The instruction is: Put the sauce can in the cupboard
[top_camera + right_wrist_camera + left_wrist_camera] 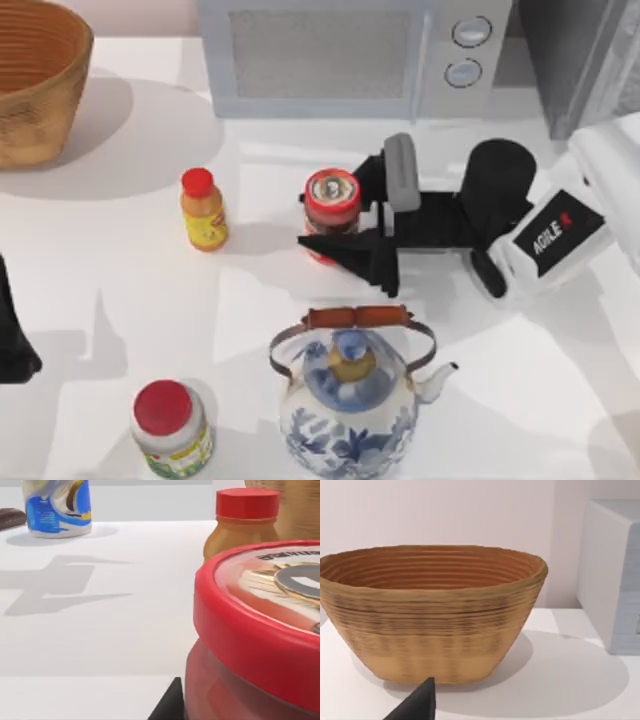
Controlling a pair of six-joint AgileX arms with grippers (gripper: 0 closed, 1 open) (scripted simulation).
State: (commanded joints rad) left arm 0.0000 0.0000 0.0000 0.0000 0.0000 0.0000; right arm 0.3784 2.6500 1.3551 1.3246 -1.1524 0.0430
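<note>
1. White table (120, 300), pale wall behind; white microwave (350, 55) sitting at 12 o'clock, dark grey cupboard (580, 60) at 1 o'clock, partly cut off.
2. Sauce can (332, 205) standing upright near table centre, just right of the yellow bottle (203, 208).
3. Right gripper (345, 215) reaching in from 3 o'clock, fingers straddling the can; looks partly open around it, but I cannot tell if it is clamping yet.
4. Step in hand, likely: closing on the can. Squeezing mid-body, keeping it upright, then lifting clear of the teapot (350, 395) at 6 o'clock.
5. Left gripper (12, 340) parking at 9 o'clock edge.
6. Wicker basket (35, 75) at 10 o'clock looking empty; red-lidded jar (170, 425) sitting closed at 7 o'clock.
</note>
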